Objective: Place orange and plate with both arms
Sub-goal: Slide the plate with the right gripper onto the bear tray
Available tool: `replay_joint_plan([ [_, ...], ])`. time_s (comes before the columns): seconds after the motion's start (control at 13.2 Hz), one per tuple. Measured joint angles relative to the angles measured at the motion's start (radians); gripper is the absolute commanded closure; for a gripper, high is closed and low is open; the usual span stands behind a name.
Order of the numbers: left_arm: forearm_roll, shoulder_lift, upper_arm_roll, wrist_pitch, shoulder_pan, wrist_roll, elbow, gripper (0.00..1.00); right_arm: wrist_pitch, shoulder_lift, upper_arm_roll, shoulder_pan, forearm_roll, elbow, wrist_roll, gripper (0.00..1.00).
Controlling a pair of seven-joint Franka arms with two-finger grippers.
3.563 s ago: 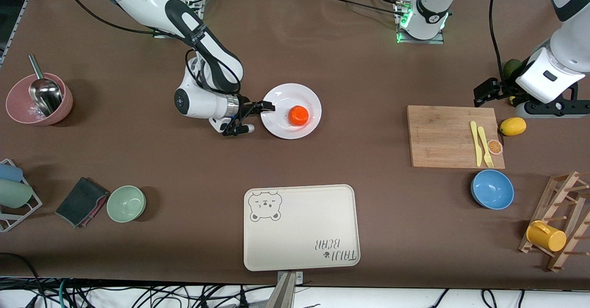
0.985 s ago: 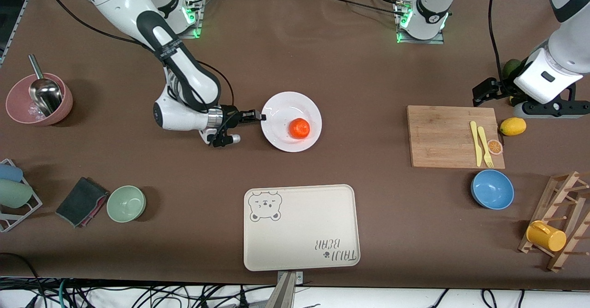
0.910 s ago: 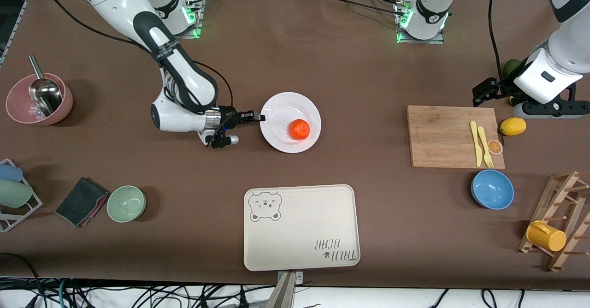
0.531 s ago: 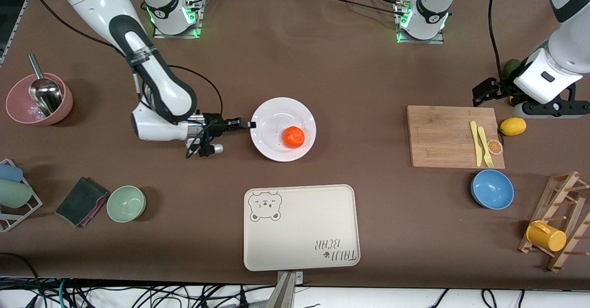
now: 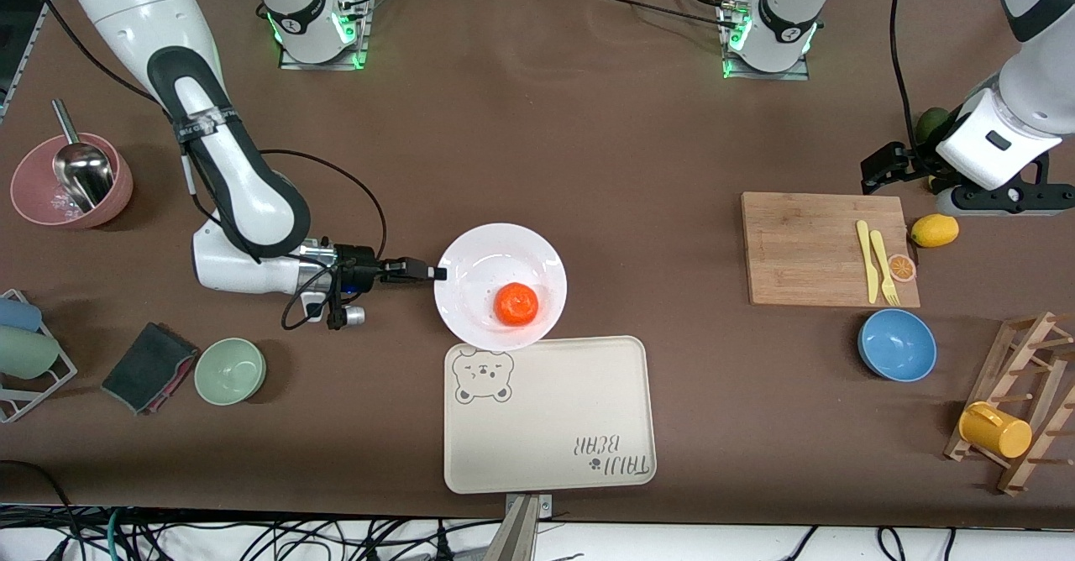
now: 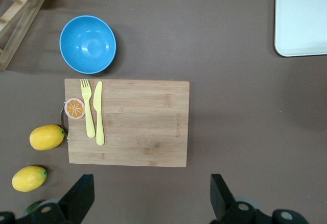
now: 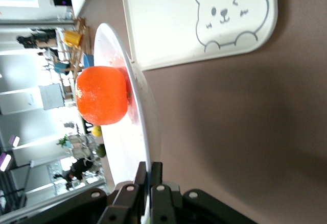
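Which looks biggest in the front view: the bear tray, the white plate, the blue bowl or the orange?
1. Bear tray
2. White plate, though it is lifted nearer the camera, so it may look bigger
3. Blue bowl
4. Orange

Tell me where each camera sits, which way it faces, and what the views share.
Front view: high across the table, facing both arms; right gripper pinches the plate rim.
Left wrist view: looks straight down on the cutting board; left gripper open.
Right wrist view: low, along the plate toward the orange.
Shared: the tray appears in all three.
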Motion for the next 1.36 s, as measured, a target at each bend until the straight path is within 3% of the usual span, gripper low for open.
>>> replay_joint_plan([
  [0.61,0.000,0.000,0.000,0.000,0.000,0.000,0.000,0.00,0.003,0.121,-0.030,-0.026,0.099,0.180,0.000,1.00],
  [0.91,0.000,0.000,0.000,0.000,0.000,0.000,0.001,0.00,0.033,0.227,-0.033,-0.026,0.106,0.296,0.002,1.00],
  [1.36,0.000,0.000,0.000,0.000,0.000,0.000,0.001,0.00,0.136,0.300,-0.024,0.006,0.108,0.362,0.058,1.00],
])
